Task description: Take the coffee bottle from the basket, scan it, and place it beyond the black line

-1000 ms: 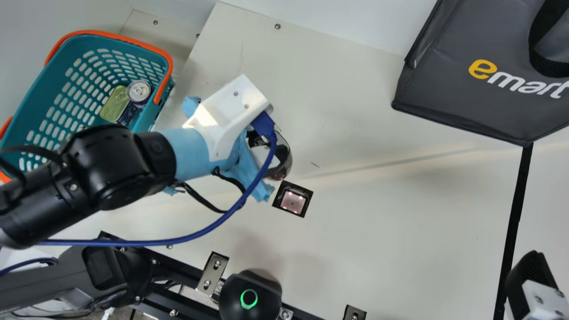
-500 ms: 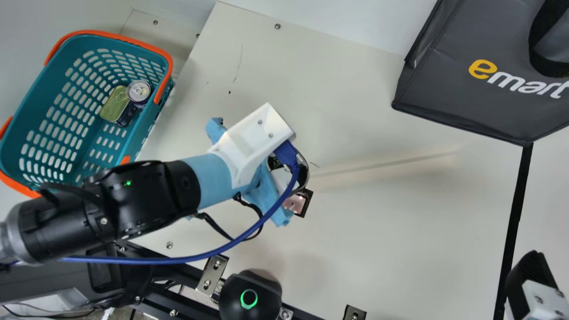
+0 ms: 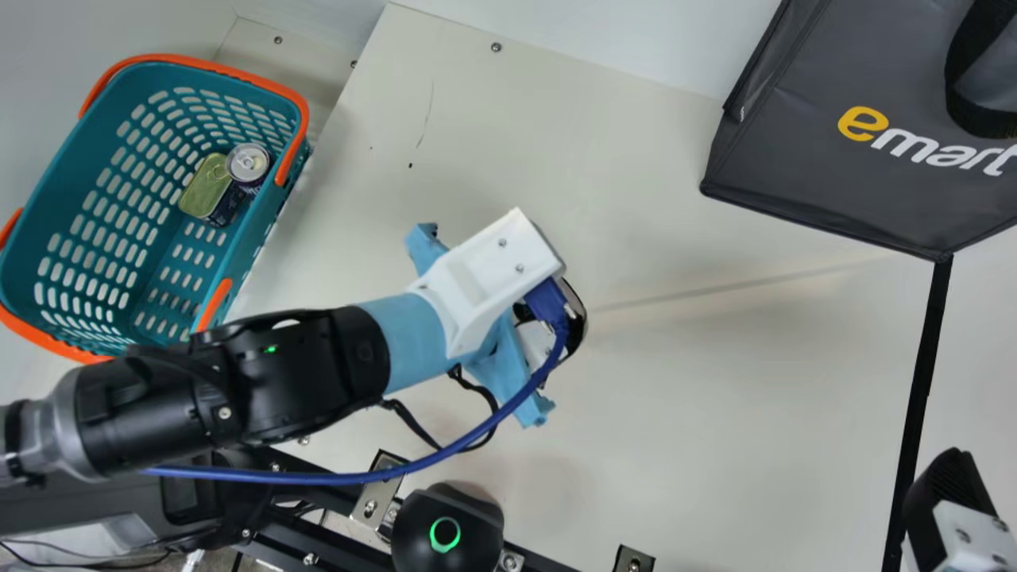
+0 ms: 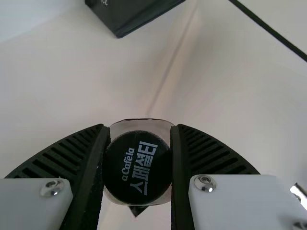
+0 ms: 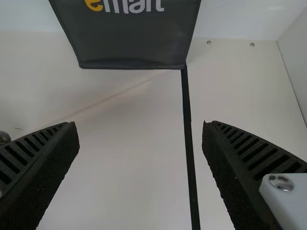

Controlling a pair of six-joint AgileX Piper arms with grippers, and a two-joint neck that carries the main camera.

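In the main view my left gripper [image 3: 500, 270], showing its white mount with the fingers hidden, is over the mid-table, left of the black line [image 3: 922, 397]. The coffee bottle's [image 3: 578, 314] shiny dark edge shows beyond the mount. In the left wrist view my left gripper [image 4: 139, 128] is shut on the bottle, its black cap [image 4: 137, 167] between the ribbed fingers; a dark corner [image 4: 138, 211] of the scanner window pokes out beside it. At the main view's lower right, my right gripper [image 3: 949, 500] shows partly; in its wrist view the right gripper [image 5: 140, 125] stands open, nothing between its fingers.
The teal basket [image 3: 258, 238] at the left holds a green-lidded tin [image 3: 206, 187] and a can [image 3: 248, 163]. A dark grey bag [image 3: 802, 159] stands at the back right, by the line's far end. A black dome [image 3: 449, 532] with a green ring sits at the front edge.
My left arm has moved right and toward the front edge with the bottle, from beside the scanner window to over it, uncovering more of the basket. The right gripper has kept still.
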